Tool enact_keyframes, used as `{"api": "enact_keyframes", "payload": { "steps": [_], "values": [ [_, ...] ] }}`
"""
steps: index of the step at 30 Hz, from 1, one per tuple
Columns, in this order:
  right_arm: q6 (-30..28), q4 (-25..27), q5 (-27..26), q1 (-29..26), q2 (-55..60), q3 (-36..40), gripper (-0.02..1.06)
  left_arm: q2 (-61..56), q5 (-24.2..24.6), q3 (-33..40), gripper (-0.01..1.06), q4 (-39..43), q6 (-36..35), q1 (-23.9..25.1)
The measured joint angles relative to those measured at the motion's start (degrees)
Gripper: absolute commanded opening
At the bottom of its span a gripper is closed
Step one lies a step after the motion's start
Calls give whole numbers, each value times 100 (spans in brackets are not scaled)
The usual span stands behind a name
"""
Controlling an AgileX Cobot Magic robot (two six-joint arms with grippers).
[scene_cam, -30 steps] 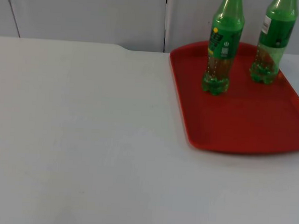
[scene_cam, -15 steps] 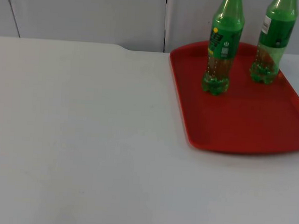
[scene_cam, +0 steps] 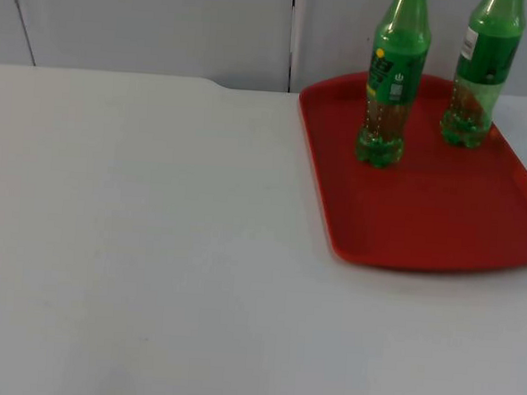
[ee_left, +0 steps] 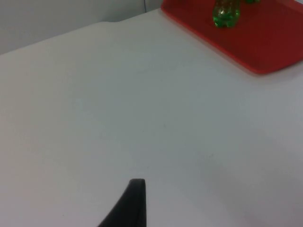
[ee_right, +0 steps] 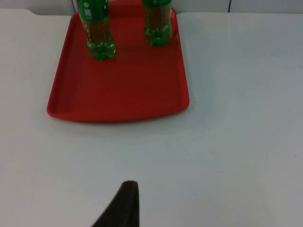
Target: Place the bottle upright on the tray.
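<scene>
Standing upright on the red tray: two green bottles.

Two bottles upright on a tray, table's right side.
The left bottle stands nearer than the right bottle; both occupy the tray's far half, seemingly apart.

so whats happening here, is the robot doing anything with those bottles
Nothing is being handled right now. Two green bottles stand upright on the red tray toward the table's far right: the left bottle near the tray's far left corner, the right bottle near its far edge. They stand apart, not touching. The white table in front of them is bare. Both arms wait back from the tray, one black fingertip of the left gripper and of the right gripper over the bare table.
</scene>
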Motion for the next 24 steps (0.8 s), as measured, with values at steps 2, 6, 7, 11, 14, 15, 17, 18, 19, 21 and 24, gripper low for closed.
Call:
{"api": "enact_keyframes", "payload": {
  "steps": [2,6,7,11,14,15,17,18,19,21,24],
  "values": [
    [0,0,0,0,0,0,105,0,0,0,105,0,0,0],
    [0,10,0,0,0,0,105,0,0,0,105,0,0,0],
    [0,10,0,0,0,0,105,0,0,0,105,0,0,0],
    [0,10,0,0,0,0,105,0,0,0,105,0,0,0],
    [0,10,0,0,0,0,105,0,0,0,105,0,0,0],
    [0,10,0,0,0,0,105,0,0,0,105,0,0,0],
    [0,10,0,0,0,0,105,0,0,0,105,0,0,0],
    [0,10,0,0,0,0,105,0,0,0,105,0,0,24],
    [0,10,0,0,0,0,105,0,0,0,105,0,0,80],
    [0,10,0,0,0,0,105,0,0,0,105,0,0,154],
    [0,10,0,0,0,0,105,0,0,0,105,0,0,431]
  ]
}}
